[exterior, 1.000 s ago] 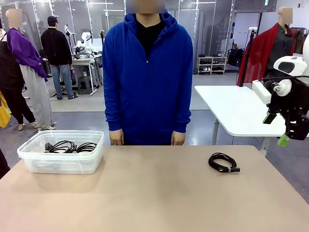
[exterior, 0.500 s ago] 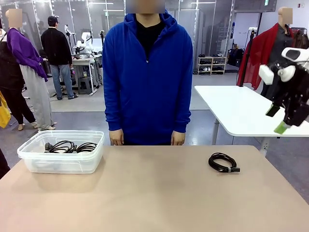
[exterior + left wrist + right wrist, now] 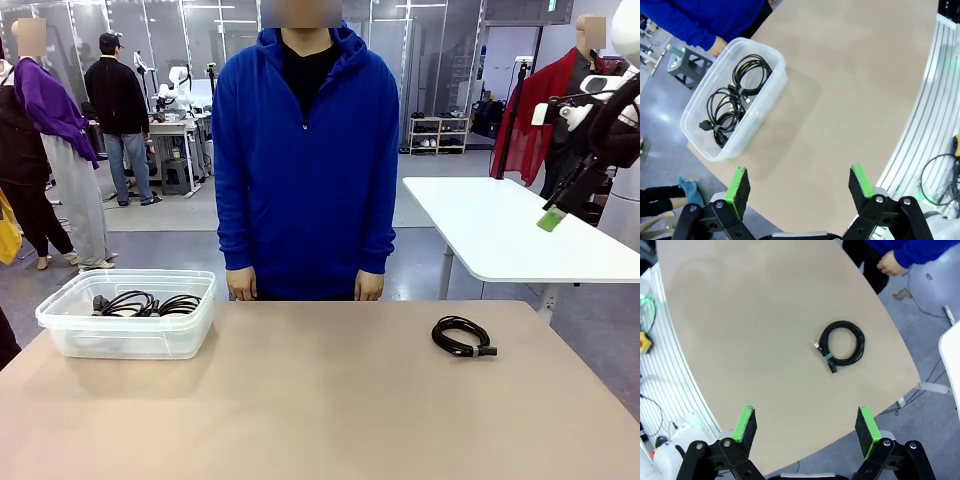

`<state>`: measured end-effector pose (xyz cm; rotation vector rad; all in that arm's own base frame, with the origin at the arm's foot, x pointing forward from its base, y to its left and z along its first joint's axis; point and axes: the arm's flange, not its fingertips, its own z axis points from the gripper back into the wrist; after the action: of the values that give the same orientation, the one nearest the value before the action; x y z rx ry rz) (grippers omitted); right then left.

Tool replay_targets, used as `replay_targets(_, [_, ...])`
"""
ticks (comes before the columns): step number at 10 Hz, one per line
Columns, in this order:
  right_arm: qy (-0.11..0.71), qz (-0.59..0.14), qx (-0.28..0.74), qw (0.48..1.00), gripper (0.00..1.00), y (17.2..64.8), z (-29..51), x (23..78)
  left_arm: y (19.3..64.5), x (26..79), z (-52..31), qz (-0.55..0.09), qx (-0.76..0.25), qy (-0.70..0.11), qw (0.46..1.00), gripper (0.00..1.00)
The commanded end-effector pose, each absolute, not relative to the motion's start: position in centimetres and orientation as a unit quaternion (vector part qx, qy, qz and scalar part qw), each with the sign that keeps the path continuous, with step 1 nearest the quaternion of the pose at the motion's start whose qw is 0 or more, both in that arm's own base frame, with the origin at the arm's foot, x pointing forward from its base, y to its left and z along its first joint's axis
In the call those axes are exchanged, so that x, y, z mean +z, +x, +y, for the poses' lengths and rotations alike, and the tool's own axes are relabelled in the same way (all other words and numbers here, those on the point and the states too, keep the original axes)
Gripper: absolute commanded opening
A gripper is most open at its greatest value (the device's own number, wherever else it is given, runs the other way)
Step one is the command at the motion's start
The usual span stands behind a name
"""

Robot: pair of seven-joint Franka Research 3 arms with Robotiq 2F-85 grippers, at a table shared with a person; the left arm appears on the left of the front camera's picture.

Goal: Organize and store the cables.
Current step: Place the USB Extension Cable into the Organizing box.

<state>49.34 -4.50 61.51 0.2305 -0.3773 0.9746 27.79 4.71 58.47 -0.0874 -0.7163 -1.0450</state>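
One coiled black cable (image 3: 462,336) (image 3: 841,344) lies alone on the right half of the tan table (image 3: 320,400). Several more coiled cables (image 3: 145,303) (image 3: 735,95) rest inside a clear plastic bin (image 3: 128,314) (image 3: 771,52) at the table's left. My right gripper (image 3: 552,218) (image 3: 807,426) hangs high above the table's right edge, open and holding nothing, far over the loose cable. In the left wrist view my left gripper (image 3: 799,187) is open too, well above the table with the bin below and ahead of it.
A person in a blue hoodie (image 3: 305,150) stands at the far edge, hands (image 3: 240,288) hanging at the table's rim. A white side table (image 3: 500,225) sits behind on the right. The wide middle of the tan table is bare.
My right arm has swung upward and back, lifting the open gripper from beside the table's right edge to a higher spot. The cables, the bin and the person have not moved.
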Motion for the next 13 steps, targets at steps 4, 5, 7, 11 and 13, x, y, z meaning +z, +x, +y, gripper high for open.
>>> replay_targets(4, [0.077,-0.17,0.42,0.888,1.0,54.1,-1.2,60.7,27.6,58.5,4.7,-0.333,-0.489,-0.041,0.805,1.0])
replay_targets(5, [0.079,-0.165,0.418,0.89,1.0,54.6,-0.8,60.5,27.6,58.5,4.7,-0.333,-0.489,-0.041,0.805,1.0])
replay_targets(7, [0.075,-0.159,0.412,0.894,1.0,56.0,0.1,59.8,27.6,58.5,4.7,-0.333,-0.489,-0.041,0.805,1.0])
replay_targets(11, [0.063,-0.151,0.406,0.899,1.0,56.8,1.0,59.2,27.6,58.5,4.7,-0.333,-0.489,-0.041,0.805,1.0])
replay_targets(13, [0.06,-0.145,0.407,0.9,1.0,57.1,0.9,58.5,27.6,58.5,4.7,-0.333,-0.489,-0.041,0.805,1.0])
